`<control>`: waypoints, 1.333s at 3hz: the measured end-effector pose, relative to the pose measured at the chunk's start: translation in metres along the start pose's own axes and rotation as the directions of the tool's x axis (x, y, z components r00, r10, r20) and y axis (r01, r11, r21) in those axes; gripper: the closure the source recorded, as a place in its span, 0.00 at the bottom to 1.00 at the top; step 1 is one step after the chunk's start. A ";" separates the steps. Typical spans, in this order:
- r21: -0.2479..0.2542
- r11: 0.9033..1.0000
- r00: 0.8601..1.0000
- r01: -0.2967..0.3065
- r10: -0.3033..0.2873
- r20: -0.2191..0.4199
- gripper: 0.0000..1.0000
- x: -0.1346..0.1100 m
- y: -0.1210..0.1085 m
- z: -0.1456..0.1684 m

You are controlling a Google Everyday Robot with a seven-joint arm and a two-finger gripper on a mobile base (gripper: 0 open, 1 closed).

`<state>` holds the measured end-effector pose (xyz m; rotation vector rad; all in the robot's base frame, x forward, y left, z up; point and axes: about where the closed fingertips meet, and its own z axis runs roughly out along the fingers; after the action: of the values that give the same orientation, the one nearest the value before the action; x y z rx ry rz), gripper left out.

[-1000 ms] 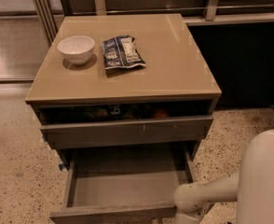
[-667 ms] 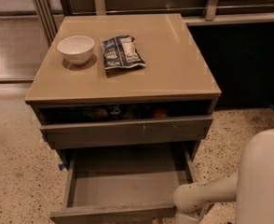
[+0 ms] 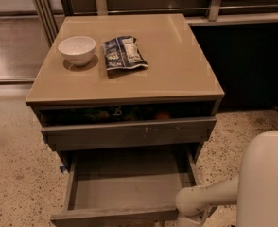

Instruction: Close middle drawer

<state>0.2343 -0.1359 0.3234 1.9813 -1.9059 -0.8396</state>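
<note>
The middle drawer (image 3: 127, 186) stands pulled far out of the cabinet (image 3: 177, 65), low in the camera view. Its grey floor is bare and its plain front (image 3: 115, 215) runs along the bottom edge of the picture. My white arm (image 3: 200, 200) reaches in from the lower right, next to the drawer's right front corner. The gripper itself is out of view, below the bottom edge of the picture.
Above it, the upper drawer front (image 3: 129, 132) sits slightly out, with dim items behind it. A white bowl (image 3: 77, 49) and a dark snack bag (image 3: 124, 53) lie on the cabinet top. My white body (image 3: 266, 183) fills the lower right. Speckled floor (image 3: 16, 174) lies to the left.
</note>
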 end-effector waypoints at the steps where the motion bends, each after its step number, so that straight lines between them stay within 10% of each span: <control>1: 0.000 1.000 1.000 0.000 0.000 0.000 0.88 0.000 0.000 0.000; 4: 0.000 1.000 1.000 0.000 0.000 0.000 1.00 0.001 -0.004 0.006</control>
<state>0.2342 -0.1350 0.3166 1.9812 -1.9057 -0.8398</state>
